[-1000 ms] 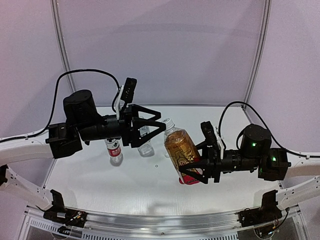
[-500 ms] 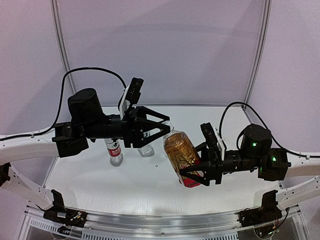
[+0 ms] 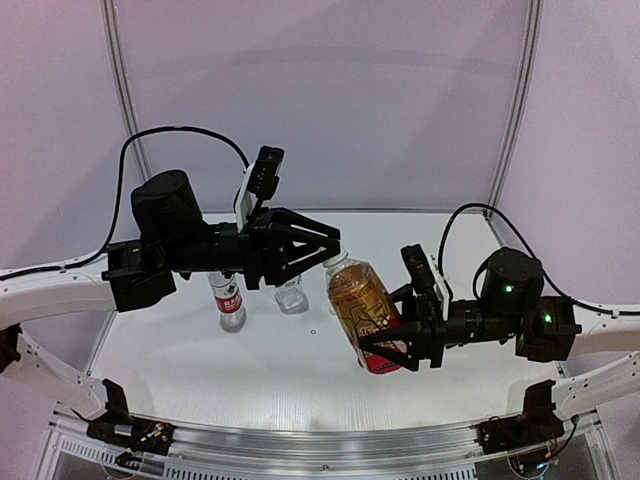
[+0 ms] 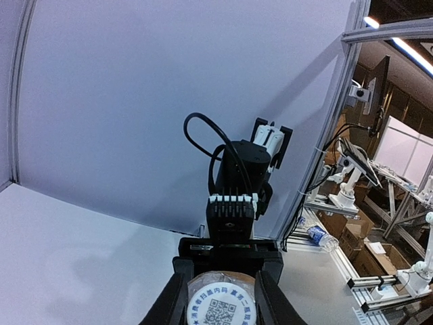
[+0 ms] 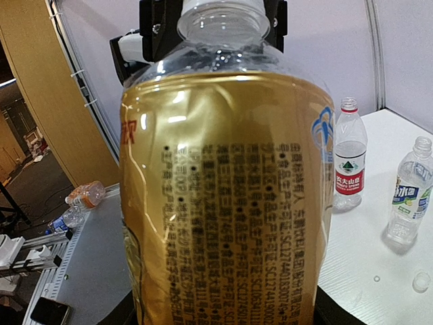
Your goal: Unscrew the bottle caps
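My right gripper [image 3: 396, 346] is shut on the lower body of the amber bottle [image 3: 358, 303], holding it tilted above the table; its gold label [image 5: 216, 203] fills the right wrist view. My left gripper [image 3: 334, 251] is shut on that bottle's white cap [image 4: 219, 303], which carries a printed code, with a finger [image 4: 169, 306] on each side. On the table behind stand a clear bottle with a red label [image 3: 228, 298] and no cap, only a red ring round its neck, and a clear bottle with a green-blue label [image 3: 291, 294], whose neck [image 5: 422, 143] looks clear.
The white table [image 3: 250, 370] runs to a metal rail [image 3: 320, 440] at the near edge. Pale walls close the back and sides. Cables loop above both arms.
My left gripper has moved right to the amber bottle's top and shut on the white cap. The right gripper and the bottle have barely moved.
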